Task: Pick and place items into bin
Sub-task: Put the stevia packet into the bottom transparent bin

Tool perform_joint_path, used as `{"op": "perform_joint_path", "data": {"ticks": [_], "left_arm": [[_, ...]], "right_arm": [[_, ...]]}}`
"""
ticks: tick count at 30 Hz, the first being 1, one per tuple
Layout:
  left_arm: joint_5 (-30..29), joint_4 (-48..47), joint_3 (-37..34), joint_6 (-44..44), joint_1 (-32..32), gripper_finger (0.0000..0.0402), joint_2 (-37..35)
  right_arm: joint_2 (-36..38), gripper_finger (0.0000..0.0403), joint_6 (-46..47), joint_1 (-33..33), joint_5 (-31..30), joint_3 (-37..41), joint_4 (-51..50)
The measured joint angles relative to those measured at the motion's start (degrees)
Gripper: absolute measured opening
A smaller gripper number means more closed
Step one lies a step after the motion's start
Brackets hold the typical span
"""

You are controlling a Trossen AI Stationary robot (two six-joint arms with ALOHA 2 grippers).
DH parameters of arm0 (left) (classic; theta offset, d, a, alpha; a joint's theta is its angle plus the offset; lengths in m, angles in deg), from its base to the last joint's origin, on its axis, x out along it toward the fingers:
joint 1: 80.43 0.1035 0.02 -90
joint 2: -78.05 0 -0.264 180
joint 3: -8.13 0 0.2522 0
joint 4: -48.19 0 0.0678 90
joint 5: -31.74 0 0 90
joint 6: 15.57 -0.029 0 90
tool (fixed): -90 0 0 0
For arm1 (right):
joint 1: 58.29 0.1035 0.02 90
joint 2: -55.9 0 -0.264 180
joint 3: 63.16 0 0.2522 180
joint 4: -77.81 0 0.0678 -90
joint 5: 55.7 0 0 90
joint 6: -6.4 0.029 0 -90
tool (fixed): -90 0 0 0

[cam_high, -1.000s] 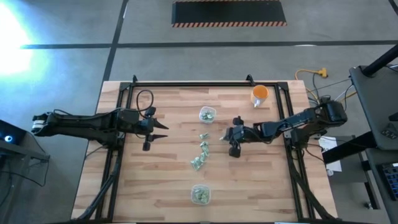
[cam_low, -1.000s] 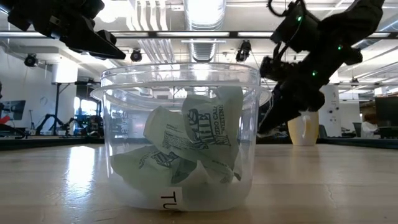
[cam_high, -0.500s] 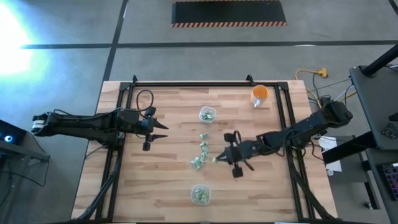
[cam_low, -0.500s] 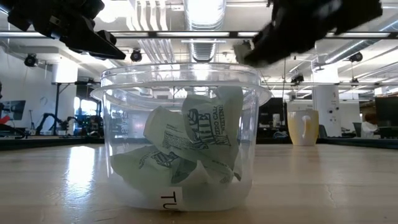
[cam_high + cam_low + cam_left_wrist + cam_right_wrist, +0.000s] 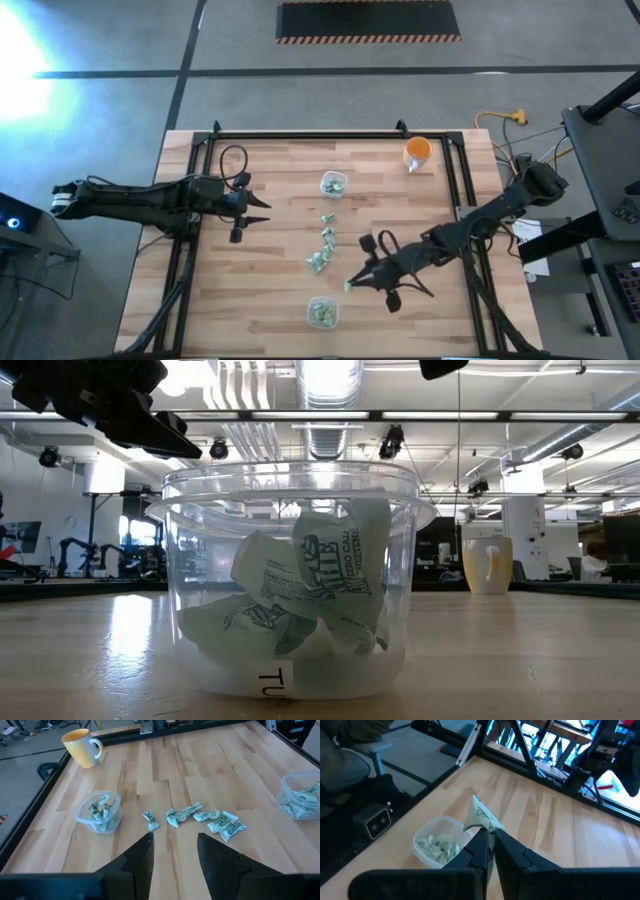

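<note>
Low view shows a clear bin (image 5: 290, 590) on the tabletop (image 5: 520, 650), packed with crinkly green-and-white items (image 5: 320, 585); their green print is too creased to read, and only "TU" shows on a label at its base. High above, the right end effector (image 5: 352, 285) pinches one wrapped piece (image 5: 479, 815) just beside that bin. The left end effector (image 5: 262, 210) waits with fingers apart, facing a row of loose pieces (image 5: 324, 240). An orange cup (image 5: 418, 152) stands well apart.
</note>
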State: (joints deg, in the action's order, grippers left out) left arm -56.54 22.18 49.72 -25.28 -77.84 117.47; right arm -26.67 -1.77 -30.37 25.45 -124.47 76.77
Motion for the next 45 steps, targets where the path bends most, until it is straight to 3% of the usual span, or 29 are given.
{"op": "perform_joint_path", "data": {"ticks": [6,11,16,28,45], "left_arm": [[0.0,0.8,-0.1,0.0,0.0,0.0135,0.0],[0.0,1.1,-0.1,0.0,0.0,0.0135,0.0],[0.0,1.1,-0.1,0.0,0.0,0.0135,0.0],[0.0,1.1,-0.1,0.0,0.0,0.0135,2.1],[0.0,1.5,0.4,-1.2,0.0,0.0135,5.4]], "right_arm": [[-2.9,0.0017,-0.1,-0.1,1.2,0.1,4.1],[-9.8,0.0017,-3.1,-0.2,9.8,-2.7,8.3],[-17.5,0.0017,-4.4,-0.3,13.7,-10.0,8.1],[-32.7,0.0018,-3.9,-2.6,16.3,-29.8,-14.4],[-33.4,0.0018,-0.9,-2.8,16.4,-32.0,-21.3]]}}
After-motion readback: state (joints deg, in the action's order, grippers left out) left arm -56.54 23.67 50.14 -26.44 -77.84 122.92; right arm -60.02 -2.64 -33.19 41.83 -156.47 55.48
